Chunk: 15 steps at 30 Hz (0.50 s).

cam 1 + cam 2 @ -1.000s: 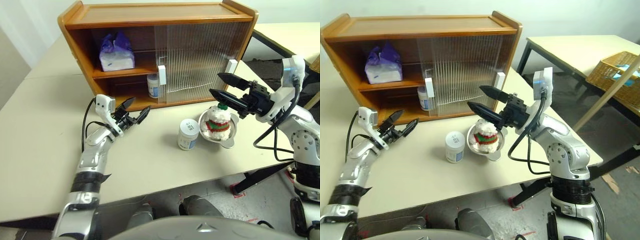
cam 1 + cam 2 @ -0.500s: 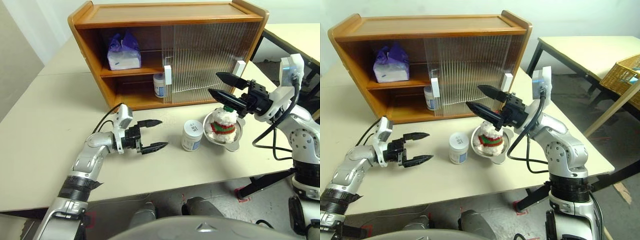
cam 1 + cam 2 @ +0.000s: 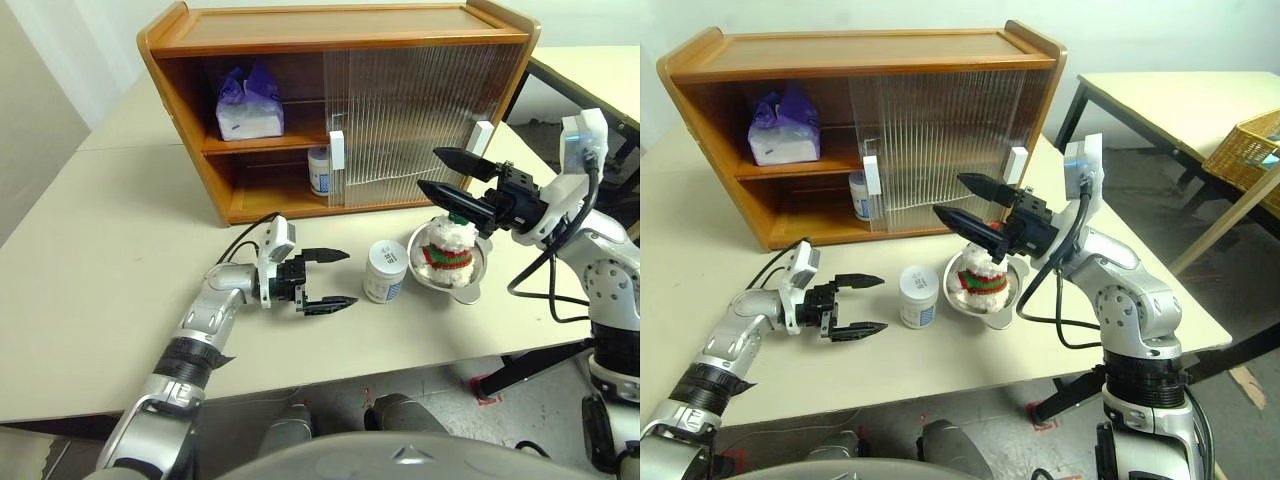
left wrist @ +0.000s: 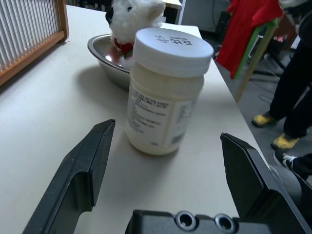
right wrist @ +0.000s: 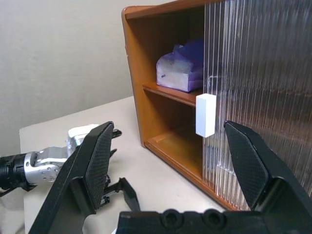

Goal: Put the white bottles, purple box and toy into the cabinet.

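White bottle [image 3: 382,270] stands on the table [image 3: 90,250] beside the toy [image 3: 446,240] in its bowl [image 3: 470,283], and the left gripper [image 3: 333,277], fingers wide apart and holding nothing, could bump it over if it comes in crooked.

Steel bowl [image 3: 468,284] sits on cream table [image 3: 90,260]. Second table [image 3: 1160,100] stands apart, wicker basket [image 3: 1245,150] at its near edge. Red cloth [image 4: 243,36] hangs near a person's legs [image 4: 292,97].
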Each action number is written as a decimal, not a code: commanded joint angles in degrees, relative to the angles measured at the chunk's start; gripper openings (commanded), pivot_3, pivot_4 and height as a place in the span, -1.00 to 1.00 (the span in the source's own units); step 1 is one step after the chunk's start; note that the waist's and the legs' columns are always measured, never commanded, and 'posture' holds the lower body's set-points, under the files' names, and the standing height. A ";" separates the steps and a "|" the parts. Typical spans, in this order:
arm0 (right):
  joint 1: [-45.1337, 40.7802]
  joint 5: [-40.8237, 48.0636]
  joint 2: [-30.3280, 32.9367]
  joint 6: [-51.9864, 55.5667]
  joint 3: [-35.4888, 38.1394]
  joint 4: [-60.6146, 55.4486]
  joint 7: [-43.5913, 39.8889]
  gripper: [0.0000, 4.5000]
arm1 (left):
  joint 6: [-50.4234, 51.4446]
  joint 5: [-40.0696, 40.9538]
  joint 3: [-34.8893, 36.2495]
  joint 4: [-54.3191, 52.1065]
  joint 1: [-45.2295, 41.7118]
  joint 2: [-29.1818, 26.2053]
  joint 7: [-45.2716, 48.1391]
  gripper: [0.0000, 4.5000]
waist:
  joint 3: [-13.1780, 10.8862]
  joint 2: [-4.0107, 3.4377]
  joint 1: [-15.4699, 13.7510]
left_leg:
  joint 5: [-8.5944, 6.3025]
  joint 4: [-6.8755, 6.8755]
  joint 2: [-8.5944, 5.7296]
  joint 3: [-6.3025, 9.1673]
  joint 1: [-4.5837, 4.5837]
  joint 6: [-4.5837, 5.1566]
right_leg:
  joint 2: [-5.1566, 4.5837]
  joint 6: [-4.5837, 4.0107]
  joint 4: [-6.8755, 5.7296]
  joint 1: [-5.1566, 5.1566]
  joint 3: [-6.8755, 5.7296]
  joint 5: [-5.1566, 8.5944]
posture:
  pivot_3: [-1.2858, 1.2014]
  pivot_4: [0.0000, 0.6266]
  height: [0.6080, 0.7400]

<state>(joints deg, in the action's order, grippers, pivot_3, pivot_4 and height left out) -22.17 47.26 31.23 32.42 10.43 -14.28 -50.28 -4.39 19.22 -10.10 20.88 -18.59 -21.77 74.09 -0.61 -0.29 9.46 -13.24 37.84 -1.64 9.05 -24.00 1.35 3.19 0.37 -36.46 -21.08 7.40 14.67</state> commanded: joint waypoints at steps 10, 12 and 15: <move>1.62 1.69 1.28 1.33 1.45 -2.67 1.40 1.00 | -4.32 -3.68 -2.51 8.79 -4.22 5.38 1.39 0.99 | -0.01 0.01 0.60 | -0.01 -0.01 -0.02 -0.02 -0.02 0.01 | -0.02 0.70 0.02 0.02 0.02 0.27 | -0.20 -0.93 1.00; 1.92 1.88 1.41 1.36 1.54 -2.92 1.60 1.00 | -4.58 -3.91 -2.57 9.49 -4.69 5.93 1.35 0.99 | -0.01 0.01 0.75 | -0.01 -0.01 -0.02 -0.03 -0.03 0.01 | -0.02 0.77 0.02 0.02 0.02 0.29 | -0.20 -0.93 1.00; 2.32 2.02 1.50 1.32 1.63 -3.14 1.80 1.00 | -4.73 -4.18 -2.47 10.12 -5.14 6.52 1.40 0.99 | -0.01 0.01 0.93 | -0.01 -0.01 -0.02 -0.03 -0.03 0.01 | -0.02 0.88 0.02 0.02 0.02 0.33 | -0.21 -0.94 1.00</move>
<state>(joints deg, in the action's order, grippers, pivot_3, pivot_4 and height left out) -20.21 48.61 32.29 33.35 11.10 -16.44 -48.64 -8.42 15.67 -12.24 29.99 -23.15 -15.59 75.10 -0.63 -0.28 10.39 -13.24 37.83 -1.66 9.02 -24.03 1.36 3.17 1.25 -36.44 -21.06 7.42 14.99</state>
